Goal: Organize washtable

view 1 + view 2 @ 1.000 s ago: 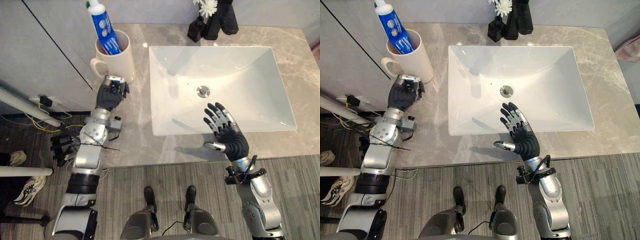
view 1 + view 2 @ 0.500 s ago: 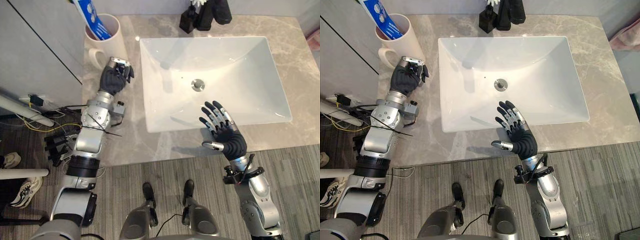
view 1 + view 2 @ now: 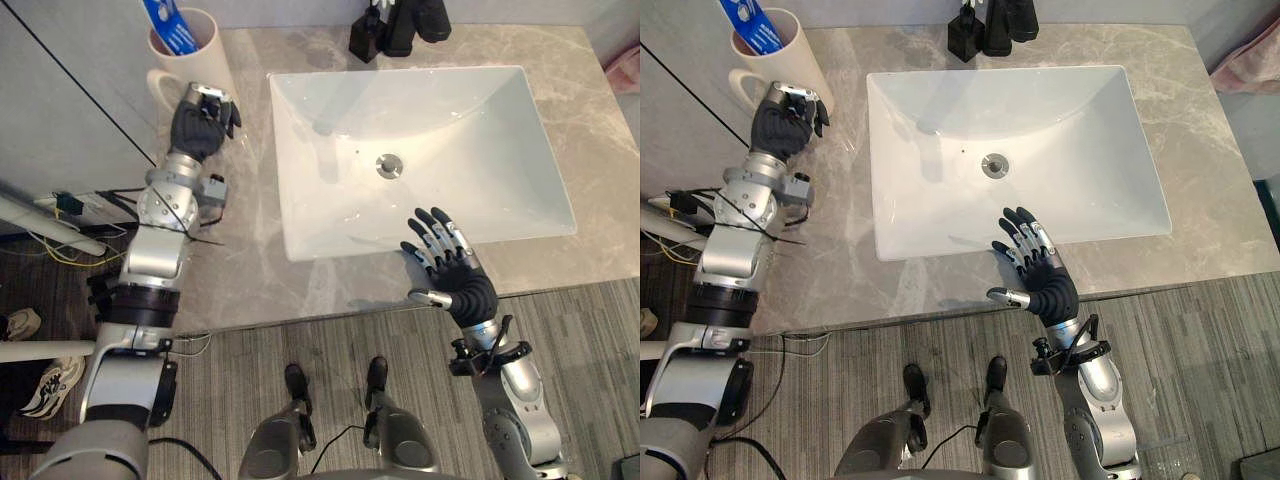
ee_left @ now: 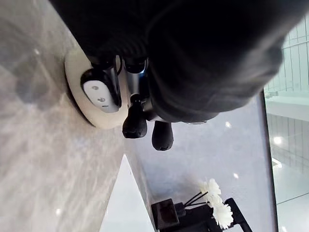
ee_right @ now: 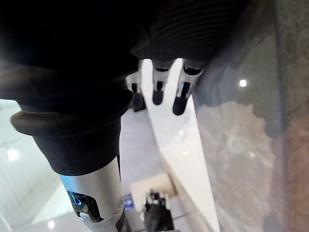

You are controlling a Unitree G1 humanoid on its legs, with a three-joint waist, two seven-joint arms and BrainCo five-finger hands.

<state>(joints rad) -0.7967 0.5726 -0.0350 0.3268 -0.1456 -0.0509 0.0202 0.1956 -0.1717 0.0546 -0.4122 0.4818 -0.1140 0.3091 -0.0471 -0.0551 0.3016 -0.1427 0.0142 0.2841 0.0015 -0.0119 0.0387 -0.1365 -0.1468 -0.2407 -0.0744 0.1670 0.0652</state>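
A cream mug (image 3: 207, 62) with a blue-and-white toothpaste tube (image 3: 170, 22) in it stands at the back left corner of the marble counter (image 3: 600, 225), left of the white sink (image 3: 470, 150). My left hand (image 3: 202, 122) is held above the counter right in front of the mug, its fingers curled into a fist with nothing in them. The left wrist view shows the mug's base (image 4: 104, 120) just past the curled fingers (image 4: 135, 124). My right hand (image 3: 460, 285) hovers open, fingers spread, over the sink's front rim (image 5: 188, 159).
A black faucet (image 3: 420, 20) and a small black vase (image 3: 365, 40) with white flowers (image 4: 212, 205) stand behind the sink. A pink cloth (image 3: 1252, 62) lies at the counter's far right. A grey wall panel (image 3: 70, 120) borders the counter's left edge.
The camera has shifted, sliding the whole scene up and to the left. My left hand stays curled by the mug, a little closer to it. The right hand keeps its open pose.
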